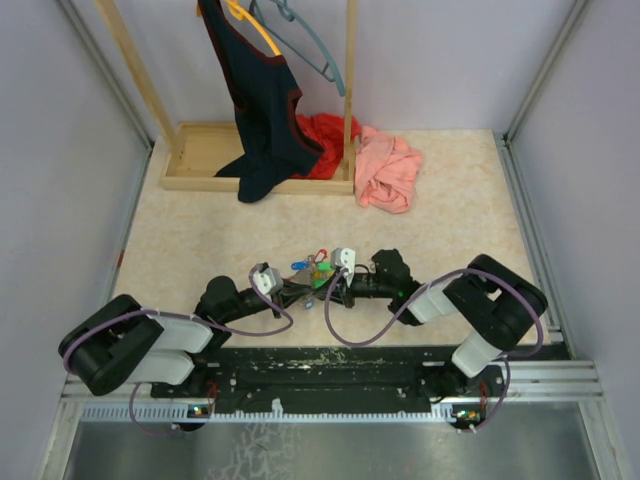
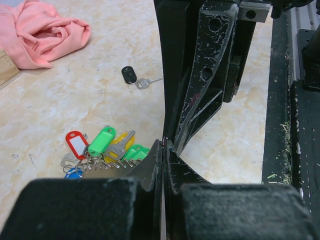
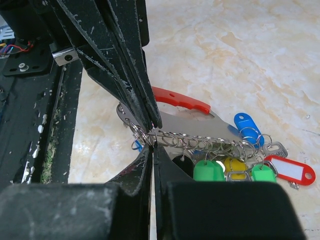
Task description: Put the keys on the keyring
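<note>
While both pairs sit pressed together tip to tip, the left jaws and right jaws meet at one end of the keyring (image 3: pixel 181 100), the end where its red bar and greyish plate come to a point. Cannot tell which pair has a thin wire ring caught between the tips; nothing thicker is in them. The keyring is held up off the surface (image 3: pixel 260 55), its long axis running straight away from that meeting point, so it stretches off to the side of the right jaws, not under them.

Small split rings (image 3: pixel 200 142) lie in a row along the keyring's greyish edge. The keys (image 3: pixel 235 167), with blue, green, yellow and red heads, fan out toward the keyring's far end, away from both jaws. One dark-headed key (image 2: pixel 129 74), with a silver key (image 2: pixel 143 83) touching it, lies well apart from the keyring on the side toward the pink cloth (image 2: pixel 40 32).

Judgement: that loose pair looks like what's left to thread. Both arms are equally near the keyring's tip. Which arm is nearer the dark-headed key I can't tell, since it doesn't show from above.
</note>
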Robot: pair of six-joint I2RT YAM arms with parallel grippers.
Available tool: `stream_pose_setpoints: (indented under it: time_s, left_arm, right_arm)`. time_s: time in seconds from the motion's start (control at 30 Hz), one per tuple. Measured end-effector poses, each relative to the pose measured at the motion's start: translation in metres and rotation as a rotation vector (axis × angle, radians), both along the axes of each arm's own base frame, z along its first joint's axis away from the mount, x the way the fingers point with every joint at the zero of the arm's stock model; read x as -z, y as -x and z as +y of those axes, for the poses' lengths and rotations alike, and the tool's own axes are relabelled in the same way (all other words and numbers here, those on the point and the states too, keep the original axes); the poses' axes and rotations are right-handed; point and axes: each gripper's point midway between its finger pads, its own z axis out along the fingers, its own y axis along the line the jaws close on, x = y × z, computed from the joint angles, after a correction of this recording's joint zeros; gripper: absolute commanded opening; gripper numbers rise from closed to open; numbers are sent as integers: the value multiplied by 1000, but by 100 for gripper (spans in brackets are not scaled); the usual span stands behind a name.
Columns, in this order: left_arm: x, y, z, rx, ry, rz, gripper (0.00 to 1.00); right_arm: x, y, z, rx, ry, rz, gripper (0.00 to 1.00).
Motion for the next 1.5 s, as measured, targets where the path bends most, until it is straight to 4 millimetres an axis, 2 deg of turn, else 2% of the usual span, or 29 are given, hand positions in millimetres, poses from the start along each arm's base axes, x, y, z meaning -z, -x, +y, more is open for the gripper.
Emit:
stream_pose_setpoints:
  time_s: [0.2, 0.3, 0.47, 0.53, 0.6, 0.9, 1.17, 1.5]
  left_arm:
    - [0, -3, 3, -28, 2, -2, 1]
    - [-2, -8, 7, -68, 10, -2, 4]
    - [-2, -15, 11, -122, 15, 12, 20]
    - [-2, -18, 13, -143, 15, 18, 32]
    - [-2, -21, 14, -158, 18, 21, 37]
    - [-10, -21, 16, -169, 31, 1, 36]
    - [-3, -13, 12, -108, -2, -18, 37]
    - [2, -6, 6, -44, -15, -40, 35]
  right_arm:
    - [-2, -3, -3, 24, 15, -12, 0]
    - [-8, -4, -6, 37, 26, -38, 0]
    - [-12, -6, -12, 65, 57, -69, 0]
    - [-10, -7, -15, 75, 76, -73, 0]
    - [-7, -7, -18, 85, 97, -76, 0]
    - [-5, -9, -20, 98, 116, -83, 0]
    - [-21, -16, -12, 126, 34, -79, 0]
    - [-27, -18, -7, 134, -14, -56, 0]
